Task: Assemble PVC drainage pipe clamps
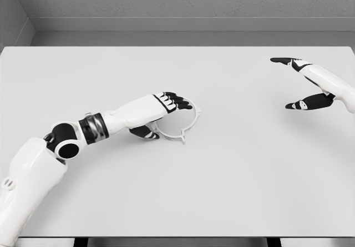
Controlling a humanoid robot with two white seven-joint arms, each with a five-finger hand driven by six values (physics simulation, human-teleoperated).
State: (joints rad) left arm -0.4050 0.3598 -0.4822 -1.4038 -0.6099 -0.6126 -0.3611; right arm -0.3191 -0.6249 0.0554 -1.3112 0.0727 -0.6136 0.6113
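Left arm: enters at the lower left corner, nearest the camera, reaching toward the middle of the table (233, 191).

Left hand (166, 105): over the middle of the table, a little left of centre. Fingers (178, 101) curled over the upper rim of the pipe clamp; thumb (145, 132) low on the near side. Whether it has a firm grip on the clamp cannot be told.

Pipe clamp (186, 126): one pale ring with small lugs on its near side, resting on or just above the table beneath the left hand. No second clamp part or pipe is visible.

Right hand (304, 86): near the right edge of the table, well apart from the clamp. Fingers spread, thumb and forefinger wide, holding nothing.

Risks, as judged: the ring is thin and may not be firmly held; it could pivot or slip out if lifted quickly. Pale ring on pale table makes its lugs hard to locate for mating. With no partner piece in view, assembly cannot proceed.
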